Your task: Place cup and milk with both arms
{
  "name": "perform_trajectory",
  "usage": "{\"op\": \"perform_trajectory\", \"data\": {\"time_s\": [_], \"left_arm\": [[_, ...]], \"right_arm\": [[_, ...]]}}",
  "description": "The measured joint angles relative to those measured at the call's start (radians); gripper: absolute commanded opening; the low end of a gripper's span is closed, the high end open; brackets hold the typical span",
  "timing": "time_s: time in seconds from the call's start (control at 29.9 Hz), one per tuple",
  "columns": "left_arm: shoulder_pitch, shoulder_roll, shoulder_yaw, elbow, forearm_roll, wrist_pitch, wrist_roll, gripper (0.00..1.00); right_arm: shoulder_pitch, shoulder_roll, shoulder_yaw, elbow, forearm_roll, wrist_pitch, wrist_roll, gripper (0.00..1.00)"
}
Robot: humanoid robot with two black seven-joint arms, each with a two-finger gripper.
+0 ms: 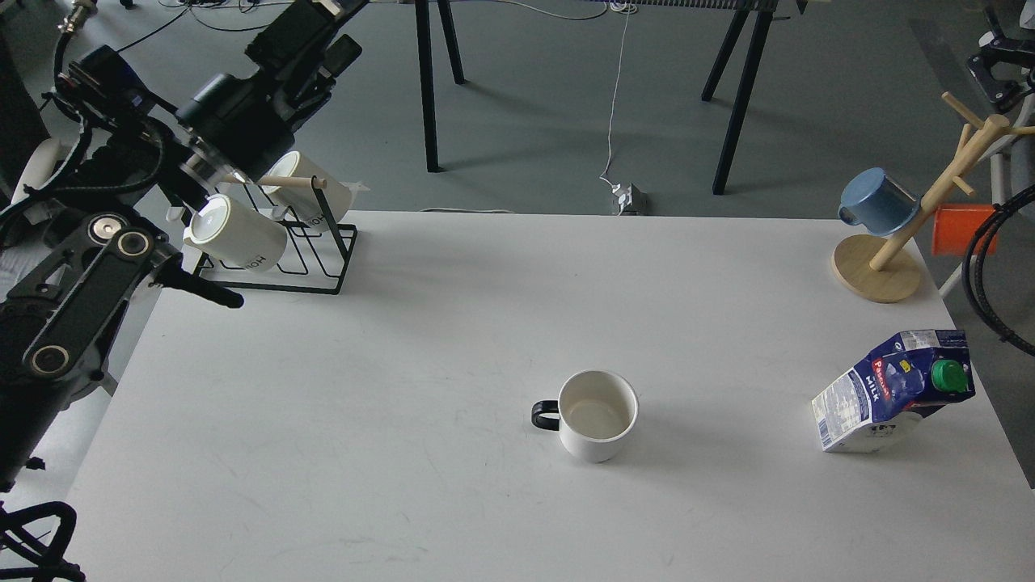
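The cup, a squat white mug with its black loop handle pointing left, stands free on the white table a little right of centre. The milk, a blue and white carton with a green cap, stands near the table's right edge. My left arm is raised at the upper left, far from the cup. Its gripper reaches the top edge of the view, and its fingers cannot be told apart. My right gripper shows only as a dark part at the top right corner, well above the milk and holding nothing that I can see.
A black wire rack with two white lettered mugs stands at the table's back left, under my left arm. A wooden mug tree with a blue mug stands at the back right. Black cables hang beside the right edge.
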Motion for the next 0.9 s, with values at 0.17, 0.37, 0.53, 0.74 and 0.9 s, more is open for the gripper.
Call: {"op": "perform_trajectory", "data": {"time_s": [0.17, 0.37, 0.53, 0.74, 0.9], "left_arm": [[0.000, 0.027, -0.067, 0.082, -0.412, 0.003, -0.027, 1.00], [0.001, 0.028, -0.122, 0.138, -0.604, 0.003, -0.037, 1.00], [0.001, 0.028, -0.126, 0.143, -0.630, 0.002, -0.037, 1.00], [0.000, 0.025, -0.127, 0.140, -0.633, 0.002, -0.036, 1.00], [0.018, 0.022, -0.122, 0.139, -0.632, 0.000, -0.035, 1.00]], "right_arm": [[-0.062, -0.047, -0.015, 0.017, 0.000, 0.000, 0.007, 0.99], [-0.149, -0.113, -0.008, 0.023, 0.000, 0.000, 0.022, 0.99], [-0.233, -0.181, -0.003, 0.019, 0.005, 0.000, 0.028, 0.99], [-0.408, -0.232, 0.013, 0.013, 0.044, 0.000, 0.116, 0.99], [-0.579, -0.239, 0.027, 0.015, 0.159, 0.000, 0.153, 0.99]]}}
